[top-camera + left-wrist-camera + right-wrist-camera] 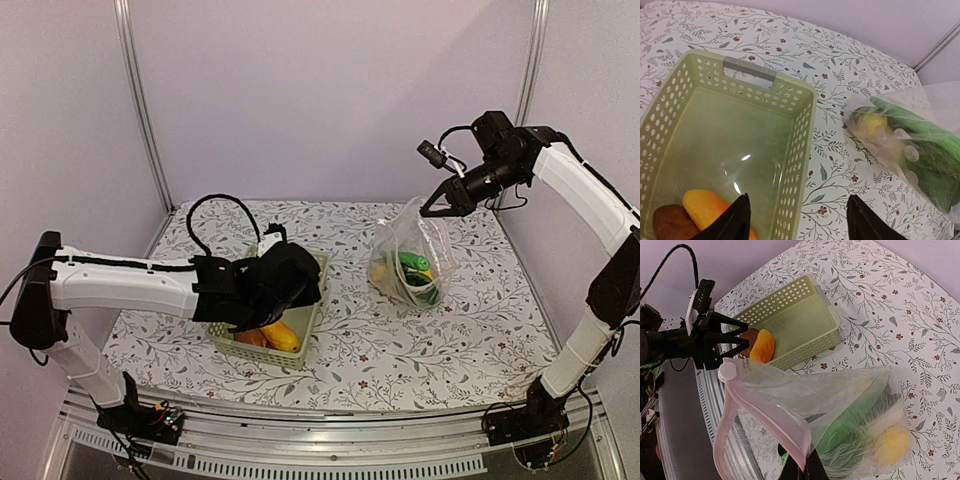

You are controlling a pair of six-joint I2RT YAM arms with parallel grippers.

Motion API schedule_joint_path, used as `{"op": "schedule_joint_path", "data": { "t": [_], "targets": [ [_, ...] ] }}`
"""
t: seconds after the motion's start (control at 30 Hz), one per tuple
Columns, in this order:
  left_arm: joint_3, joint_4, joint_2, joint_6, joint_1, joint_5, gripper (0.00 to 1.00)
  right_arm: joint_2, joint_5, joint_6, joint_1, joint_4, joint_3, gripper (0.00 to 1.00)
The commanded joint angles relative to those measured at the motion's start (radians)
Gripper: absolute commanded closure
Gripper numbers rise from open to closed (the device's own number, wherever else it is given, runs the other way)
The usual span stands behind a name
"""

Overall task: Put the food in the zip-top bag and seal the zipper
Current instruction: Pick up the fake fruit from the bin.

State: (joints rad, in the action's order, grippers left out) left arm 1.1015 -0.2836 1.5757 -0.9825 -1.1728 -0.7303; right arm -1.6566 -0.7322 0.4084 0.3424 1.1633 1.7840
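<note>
**Top external, then the wrists: bag part-filled, two pieces not yet moved, zipper unsealed**

Top external. We log the right gripper [430, 210] raised, fingers pressed together on the top edge of the zip-top bag [410, 262]. The bag hangs below them and its bottom appears to rest on the table [480, 330]. Green and yellow food shows through the plastic. The left gripper [264, 310] sits over the basket [311, 318]. Just below its fingers lie the orange-yellow piece [281, 336] and the reddish-brown round one [250, 338].

Left wrist. The fingers stand apart with nothing between them. Both pieces lie beneath the finger at the picture's left, and the far end of the basket holds nothing. The bag is well off to the right of the fingers, with a lemon [870, 122] and green pieces [927, 165] inside.

Right wrist. The fingertips are clamped on the pinkish zipper [765, 415] at the mouth edge. The mouth gapes to the left of them, its two strips apart. The lemon and green pieces sit deep in the bag, beyond the fingers.

Status, as we judge it:
- Done: most of the food is bagged.
- Left: the two basket pieces, then pressing the zipper shut.
</note>
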Motion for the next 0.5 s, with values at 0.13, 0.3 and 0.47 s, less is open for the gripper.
{"op": "schedule_joint_path", "data": {
  "t": [0.13,0.3,0.47],
  "targets": [
    [0.165,-0.519,0.180,-0.584,0.096,0.147,0.35,-0.008,0.007,0.003,0.007,-0.008,-0.010,1.00],
    [0.253,-0.653,0.281,-0.645,0.127,0.209,0.35,-0.006,0.003,0.006,0.007,-0.007,-0.010,1.00],
    [0.234,-0.640,0.278,-0.657,0.150,0.224,0.36,-0.008,0.005,0.005,0.006,-0.003,-0.003,1.00]
  ]
}}
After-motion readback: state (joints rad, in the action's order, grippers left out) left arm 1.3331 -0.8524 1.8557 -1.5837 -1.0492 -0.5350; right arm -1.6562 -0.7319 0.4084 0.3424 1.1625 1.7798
